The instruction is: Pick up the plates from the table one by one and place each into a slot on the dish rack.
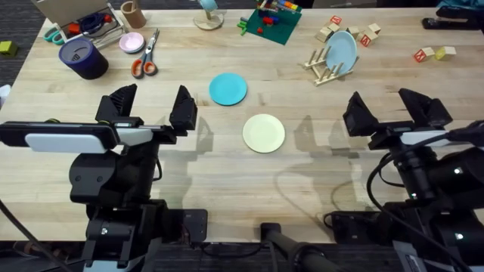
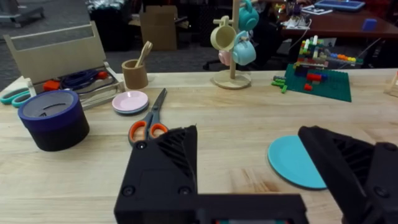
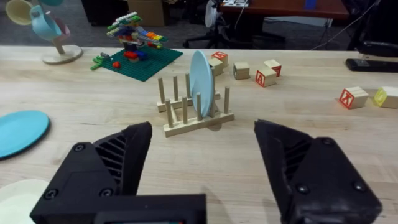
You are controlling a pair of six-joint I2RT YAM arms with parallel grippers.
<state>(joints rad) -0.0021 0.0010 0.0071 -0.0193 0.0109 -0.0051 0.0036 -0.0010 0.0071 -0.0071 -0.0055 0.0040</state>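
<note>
A turquoise-blue plate [image 1: 228, 88] lies flat on the table [image 1: 249, 166] near the middle; it also shows in the left wrist view [image 2: 293, 163] and the right wrist view [image 3: 20, 132]. A cream-yellow plate [image 1: 264, 133] lies just in front of it, its edge seen too [image 3: 15, 197]. The dish rack [image 1: 327, 66] stands at the back right with a paler sky-blue plate [image 3: 201, 83] upright between its pegs [image 3: 186, 109]. My left gripper [image 1: 151, 109] is open, left of both plates. My right gripper [image 1: 389, 109] is open, in front of the rack. Both are empty.
Orange-handled scissors [image 1: 144, 60], a pink dish [image 1: 132, 42] and a dark tape roll [image 1: 83, 57] sit at the back left. A green brick baseplate [image 1: 270, 23] and a mug tree [image 2: 233, 43] stand at the back. Letter blocks [image 3: 264, 74] lie beside the rack.
</note>
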